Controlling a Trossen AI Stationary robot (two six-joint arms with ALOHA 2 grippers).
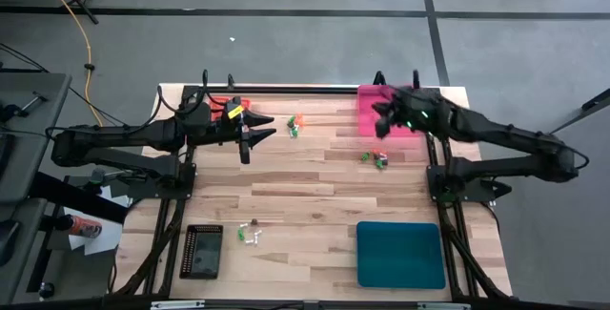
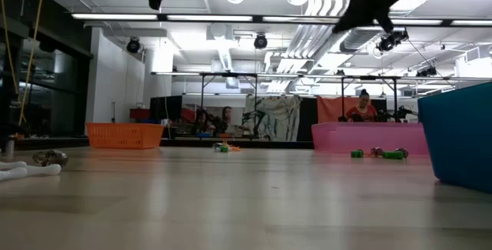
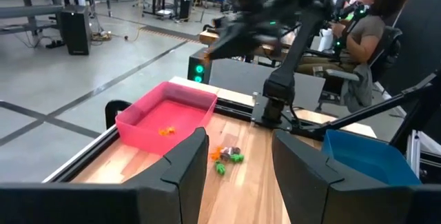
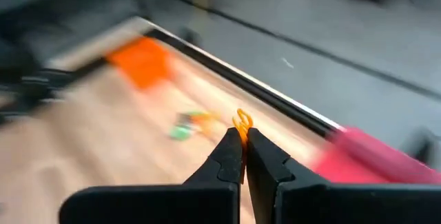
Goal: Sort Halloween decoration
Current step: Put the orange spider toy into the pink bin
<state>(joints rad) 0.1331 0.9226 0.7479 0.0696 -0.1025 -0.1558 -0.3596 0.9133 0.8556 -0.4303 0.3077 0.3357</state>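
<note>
Small Halloween trinkets lie on the wooden table in groups: green and orange ones (image 1: 295, 124) at the far middle, another cluster (image 1: 377, 158) near the pink tray (image 1: 366, 119), and pale ones (image 1: 250, 234) near the front. My right gripper (image 4: 243, 136) hangs above the pink tray's area (image 1: 379, 117), shut on a tiny orange trinket (image 4: 241, 119). My left gripper (image 3: 238, 162) is open with nothing between its fingers, high over the far left (image 1: 250, 134) beside the orange tray (image 1: 221, 103). My right gripper pinches the orange trinket's lower part (image 4: 242, 126) between its two fingertips, only at their free ends. Its upper loop sticks out beyond the tips. The trinket is lifted clear of the table and trays.
A black tray (image 1: 202, 251) stands at the near left and a teal tray (image 1: 400, 253) at the near right. The pink tray (image 3: 165, 114) holds a small orange piece (image 3: 164, 131). A person (image 3: 365, 27) sits beyond the table's right side.
</note>
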